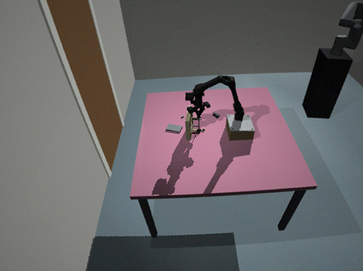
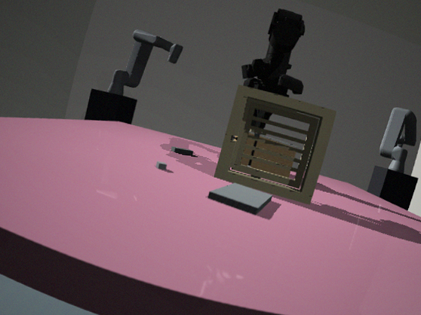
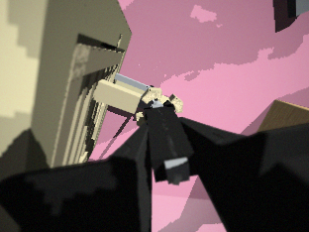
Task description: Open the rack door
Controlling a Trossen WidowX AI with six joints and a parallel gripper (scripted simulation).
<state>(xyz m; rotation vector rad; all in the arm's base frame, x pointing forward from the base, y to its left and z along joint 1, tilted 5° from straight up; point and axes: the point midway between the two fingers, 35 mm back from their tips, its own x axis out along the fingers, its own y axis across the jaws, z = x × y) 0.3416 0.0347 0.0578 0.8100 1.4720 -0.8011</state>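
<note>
The beige rack frame stands upright on the pink table. Its slatted door sits within the frame and looks closed or nearly so. The black upright handle stands out from the door on a pale stub. My gripper comes down from above on the arm's side of the door and is shut on the handle, one finger on each side. In the wrist view the handle lines up with the fingers, while the door plane runs steeply at the left. How far the handle is turned is hard to tell.
A flat grey slab lies behind the frame. A small grey cube and a dark block lie off the frame's latch side. The arm's base box faces the door.
</note>
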